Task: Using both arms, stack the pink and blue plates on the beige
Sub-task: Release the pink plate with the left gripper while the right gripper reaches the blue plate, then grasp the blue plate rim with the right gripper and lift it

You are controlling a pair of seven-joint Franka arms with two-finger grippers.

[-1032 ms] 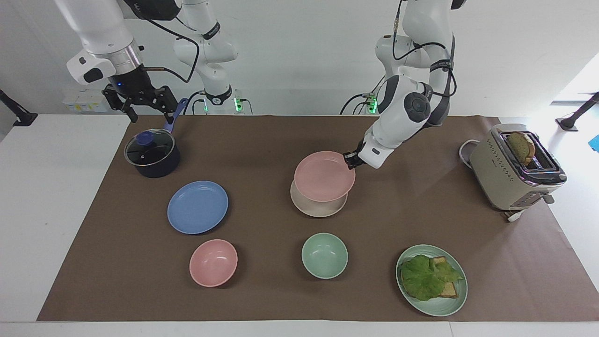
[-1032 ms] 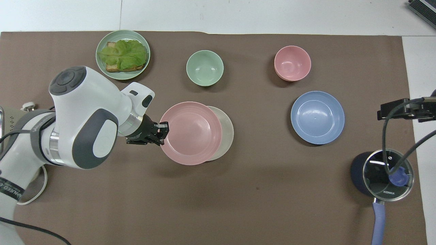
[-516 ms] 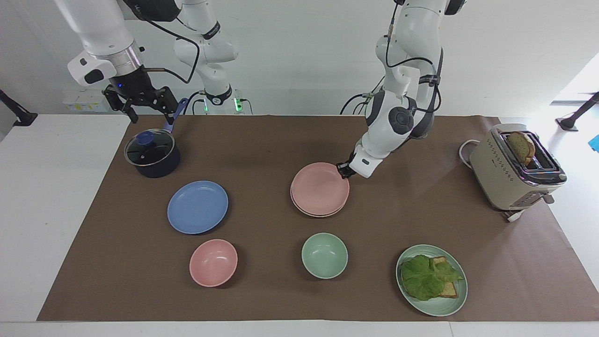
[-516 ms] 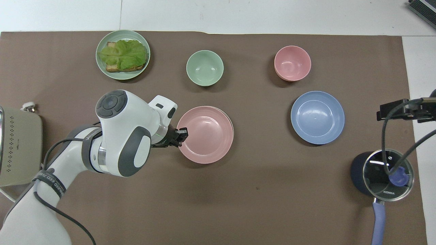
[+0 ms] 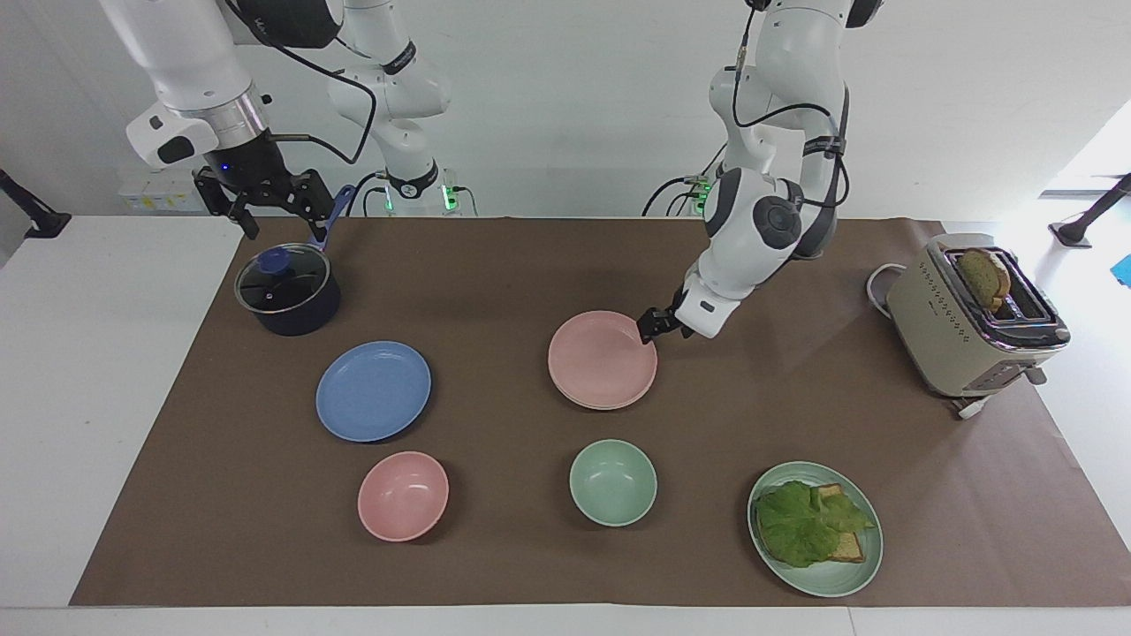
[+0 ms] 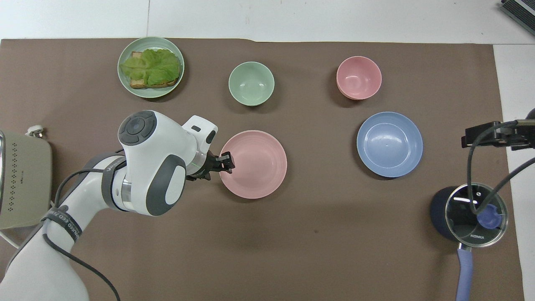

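Observation:
The pink plate (image 5: pixel 603 358) (image 6: pixel 253 164) lies flat on the beige plate (image 5: pixel 610 406), of which only a thin rim shows beneath it. My left gripper (image 5: pixel 651 326) (image 6: pixel 228 162) is at the pink plate's rim on the left arm's side, open, with its fingertips around the edge. The blue plate (image 5: pixel 373 390) (image 6: pixel 389 144) sits alone on the mat toward the right arm's end. My right gripper (image 5: pixel 265 200) (image 6: pixel 497 136) hangs open high above the mat near the dark pot, holding nothing; that arm waits.
A dark pot with a glass lid (image 5: pixel 287 289) stands nearer to the robots than the blue plate. A pink bowl (image 5: pixel 403 495), a mint bowl (image 5: pixel 612 482) and a green plate with a lettuce sandwich (image 5: pixel 815 528) lie farther out. A toaster (image 5: pixel 972 318) stands at the left arm's end.
The left gripper lowered the pink plate from a tilted hold onto the beige plate, centred it, and its fingers have spread at the rim. The right arm barely moved.

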